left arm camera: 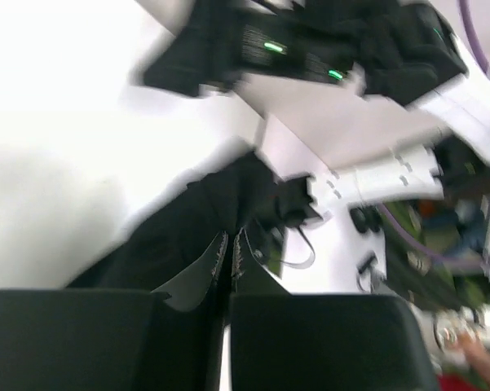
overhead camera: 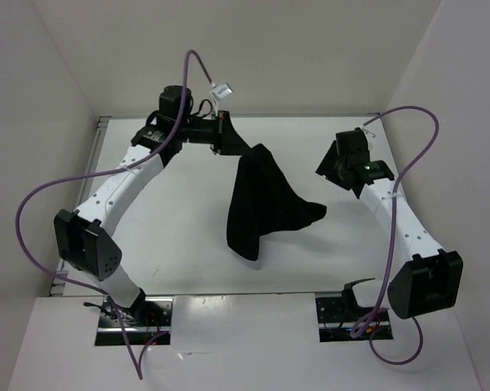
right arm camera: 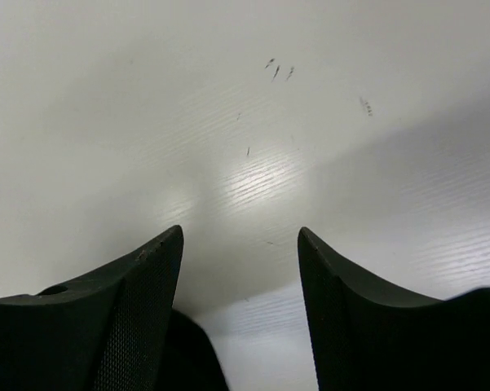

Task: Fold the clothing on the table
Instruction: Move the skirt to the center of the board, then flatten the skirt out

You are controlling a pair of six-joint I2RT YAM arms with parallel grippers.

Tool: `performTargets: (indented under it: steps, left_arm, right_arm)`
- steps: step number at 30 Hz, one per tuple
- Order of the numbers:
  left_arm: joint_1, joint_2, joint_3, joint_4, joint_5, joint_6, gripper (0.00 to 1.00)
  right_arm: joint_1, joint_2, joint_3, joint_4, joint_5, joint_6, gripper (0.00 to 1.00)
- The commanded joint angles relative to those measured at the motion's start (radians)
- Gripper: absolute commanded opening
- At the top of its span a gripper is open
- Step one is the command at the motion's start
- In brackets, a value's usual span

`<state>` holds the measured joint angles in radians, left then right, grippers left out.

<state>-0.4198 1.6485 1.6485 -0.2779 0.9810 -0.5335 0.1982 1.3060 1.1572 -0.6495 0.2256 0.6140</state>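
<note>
At the 12 o'clock side of the table [overhead camera: 171,244], in the overhead view, the left gripper [overhead camera: 225,135] is clamped on an upper corner of the clothing [overhead camera: 257,204]; the jaws themselves cannot be made out there. The garment hangs from that grip toward 5 o'clock, with one flap trailing to 3 o'clock; whether its lower edge touches the tabletop cannot be determined. The left wrist view is blurred; it does show the two fingers pressed together with black fabric pinched between them, a detail the overhead view lacks. The right gripper [overhead camera: 333,165], near 2 o'clock, is well apart from the garment; its jaw gap is unreadable overhead; the right wrist view shows both fingers [right arm camera: 139,309] spread apart, holding nothing, with bare white surface between them.
</note>
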Motion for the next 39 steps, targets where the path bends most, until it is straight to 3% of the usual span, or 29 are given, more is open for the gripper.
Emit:
performTargets:
  steps: [1,5,11,14,21,30,39]
  left_arm:
    - [0.099,0.036,-0.091,0.051,-0.114,-0.097,0.00]
    - [0.183,0.254,-0.133,0.075,-0.159,-0.152,0.00]
    - [0.274,0.600,0.008,0.088,-0.216,-0.209,0.00]
    - [0.329,0.684,0.019,0.137,-0.238,-0.291,0.00]
    - [0.385,0.705,-0.071,0.137,-0.277,-0.307,0.00]
    - [0.415,0.634,-0.177,0.117,-0.277,-0.241,0.00]
    - [0.443,0.594,-0.240,0.097,-0.268,-0.210,0.00]
  right_arm:
    - [-0.048,-0.050,-0.030,0.016,0.027,0.013,0.64]
    - [-0.071,-0.070,-0.039,0.025,-0.014,0.013,0.64]
    - [-0.071,-0.079,-0.097,0.077,-0.146,0.013,0.64]
    - [-0.062,-0.061,-0.109,0.111,-0.233,-0.019,0.64]
    - [0.053,0.139,-0.024,0.125,-0.324,-0.088,0.53]
    - [0.124,0.508,0.180,0.223,-0.379,-0.099,0.53]
    - [0.124,0.728,0.363,0.183,-0.347,-0.076,0.51]
